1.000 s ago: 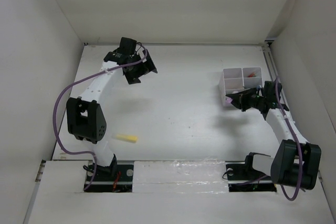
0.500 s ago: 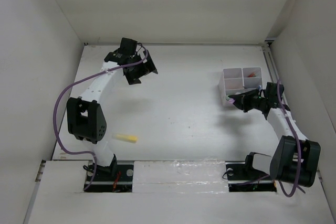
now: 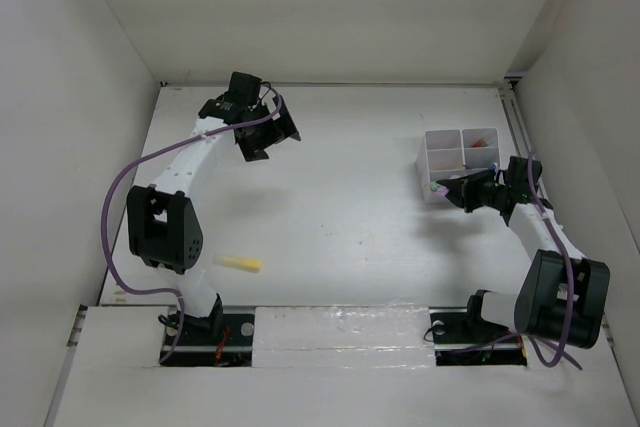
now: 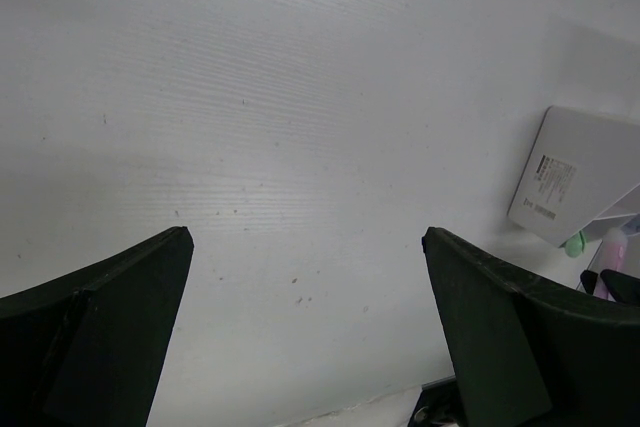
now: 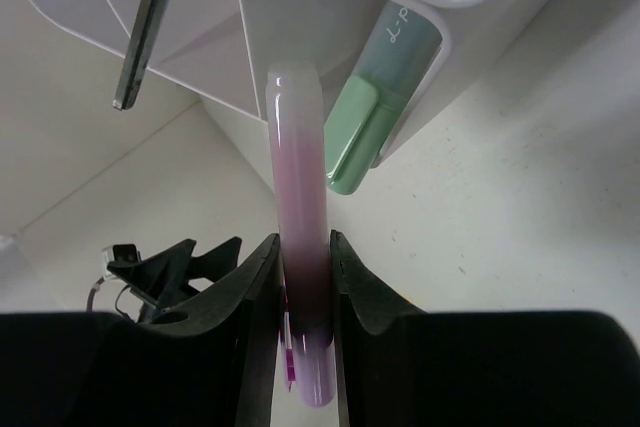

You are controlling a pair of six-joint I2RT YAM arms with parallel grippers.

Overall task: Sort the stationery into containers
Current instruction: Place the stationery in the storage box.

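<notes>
Right pincer [image 5: 300, 247], clamped on pink marker [image 5: 298, 167], barely shifted beside the box [image 5: 290, 7]; left pincer [image 4: 307, 235] stays apart.

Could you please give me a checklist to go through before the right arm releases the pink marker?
1. Right gripper shut on the pink marker: ok.
2. Marker tip above an open compartment of the box: cannot tell.
3. Green marker clear of the pink one: not ok, side by side.
4. Left gripper open, empty, far from the box: ok.
5. Nothing left on the table: not ok, a yellow marker lies there.
</notes>
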